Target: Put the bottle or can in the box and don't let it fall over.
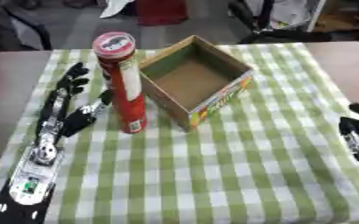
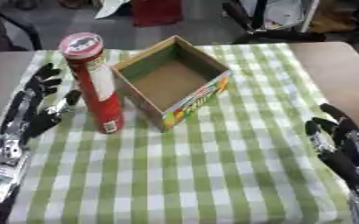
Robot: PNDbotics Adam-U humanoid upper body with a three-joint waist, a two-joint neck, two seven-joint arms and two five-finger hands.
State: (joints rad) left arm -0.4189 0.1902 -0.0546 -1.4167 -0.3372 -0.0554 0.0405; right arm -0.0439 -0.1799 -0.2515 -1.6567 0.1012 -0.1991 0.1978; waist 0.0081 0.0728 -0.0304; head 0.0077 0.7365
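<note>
Beside the square cardboard box [image 1: 194, 81], a tall red cylindrical can [image 1: 124, 83].

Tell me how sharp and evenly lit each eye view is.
Left eye view: soft throughout, the can label unreadable, light even, no glare. Right eye view: equally soft, print on the box smeared, the right robot hand blurred near the edge, the left robot hand a dark shape.

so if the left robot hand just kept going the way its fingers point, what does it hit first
Probably nothing on the cloth: the left robot hand points up the table, passing left of the red can, toward the far table edge. Depth is unclear.
</note>
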